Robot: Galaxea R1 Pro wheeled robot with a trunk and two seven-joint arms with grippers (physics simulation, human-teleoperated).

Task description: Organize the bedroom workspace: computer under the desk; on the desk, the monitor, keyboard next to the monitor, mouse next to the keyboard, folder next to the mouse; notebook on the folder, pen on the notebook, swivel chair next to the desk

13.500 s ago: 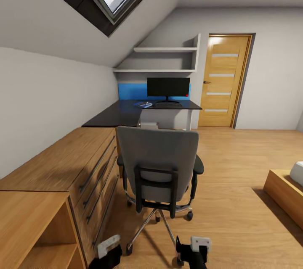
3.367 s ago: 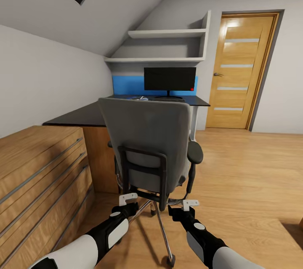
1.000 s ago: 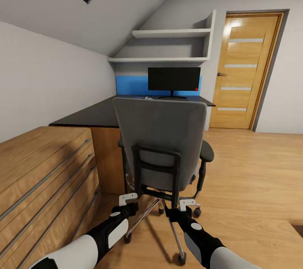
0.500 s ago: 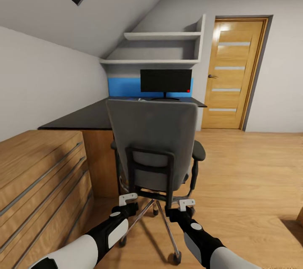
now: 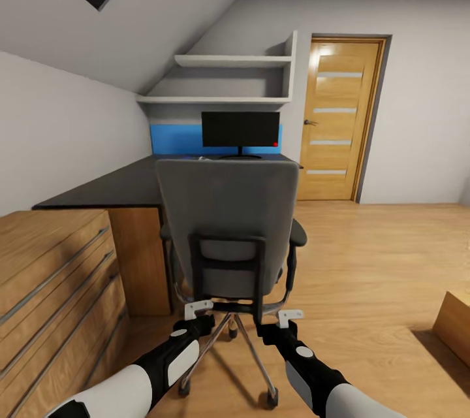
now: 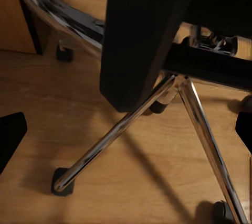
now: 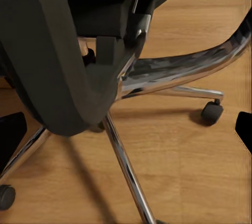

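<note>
The grey swivel chair (image 5: pixel 225 222) stands close in front of me with its back turned my way, hiding its seat and any folder on it. Behind it is the black desk (image 5: pixel 104 186) with the black monitor (image 5: pixel 240 129) upright on it. A small bluish item (image 5: pixel 207 158) lies beside the monitor's foot, too small to name. My left gripper (image 5: pixel 196 313) and right gripper (image 5: pixel 284 321) hang low behind the chair's base, both open and empty. The chair's chrome legs (image 6: pixel 115 135) and castors (image 7: pixel 212 112) show in the wrist views.
A wooden drawer chest (image 5: pixel 52 274) runs along my left, joined to the desk. Wall shelves (image 5: pixel 228 78) hang above the monitor. A wooden door (image 5: pixel 339 121) is at the back right, and a wooden block's corner (image 5: pixel 457 326) at the right edge. Bare wooden floor (image 5: pixel 365 248) lies to the chair's right.
The whole picture has slid left, so the camera has moved. Chair, desk and monitor keep their places relative to one another. Both grippers stay low and open.
</note>
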